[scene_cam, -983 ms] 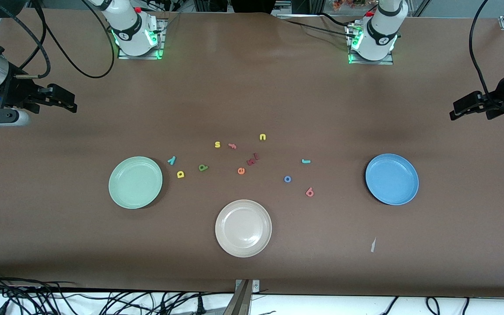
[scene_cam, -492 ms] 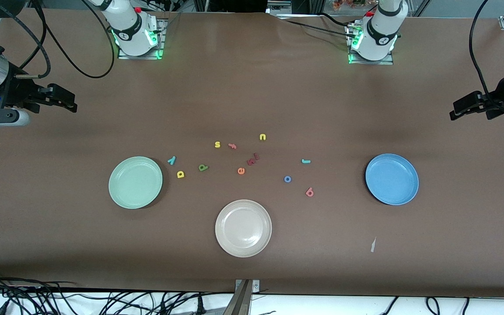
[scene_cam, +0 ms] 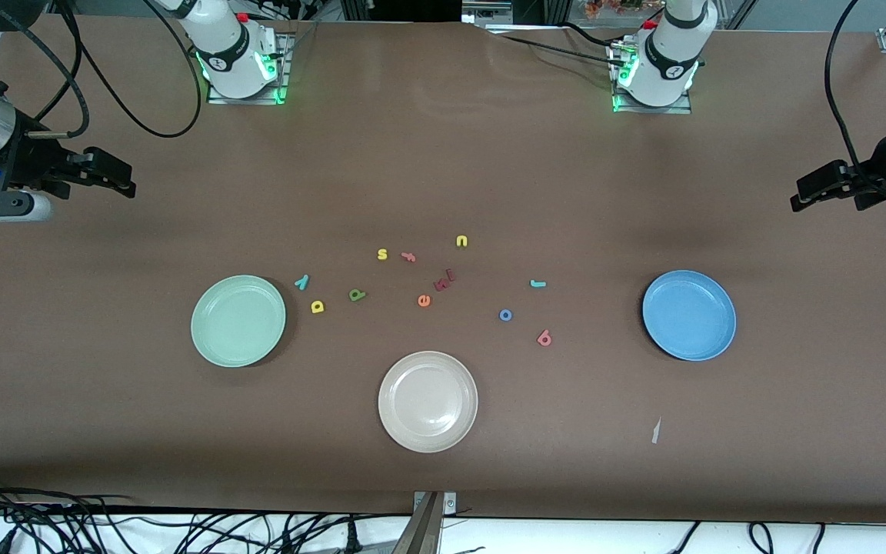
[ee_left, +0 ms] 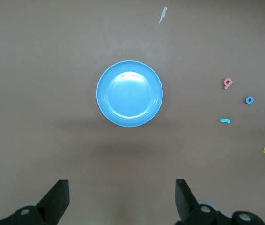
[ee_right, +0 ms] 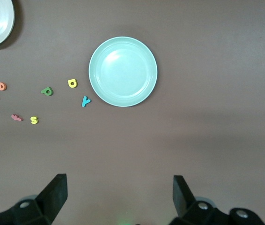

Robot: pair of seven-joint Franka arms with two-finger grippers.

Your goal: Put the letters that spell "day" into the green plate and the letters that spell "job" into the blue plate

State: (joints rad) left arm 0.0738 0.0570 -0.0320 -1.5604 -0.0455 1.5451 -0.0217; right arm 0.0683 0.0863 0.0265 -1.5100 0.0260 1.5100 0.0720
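The green plate point(scene_cam: 238, 321) lies toward the right arm's end, with the teal "y" point(scene_cam: 302, 282), yellow "d" point(scene_cam: 318, 307) and olive "a" point(scene_cam: 357, 294) on the table beside it. The blue plate point(scene_cam: 689, 315) lies toward the left arm's end, empty. The teal "j" point(scene_cam: 537, 284), blue "o" point(scene_cam: 505, 315) and salmon "b" point(scene_cam: 544, 338) rest between it and the table's middle. My right gripper point(scene_cam: 128, 183) hovers open and empty high over its end of the table. My left gripper point(scene_cam: 797, 200) hovers open and empty over its own end, with bare table between its fingers point(ee_left: 60, 194).
A cream-white plate point(scene_cam: 428, 401) sits nearest the front camera, mid-table. Other letters lie in the middle: a yellow "s" point(scene_cam: 382, 254), pink "f" point(scene_cam: 408, 257), yellow "u" point(scene_cam: 461, 241), orange "e" point(scene_cam: 424, 301) and dark red pieces point(scene_cam: 444, 281). A paper scrap point(scene_cam: 655, 431) lies nearer the camera than the blue plate.
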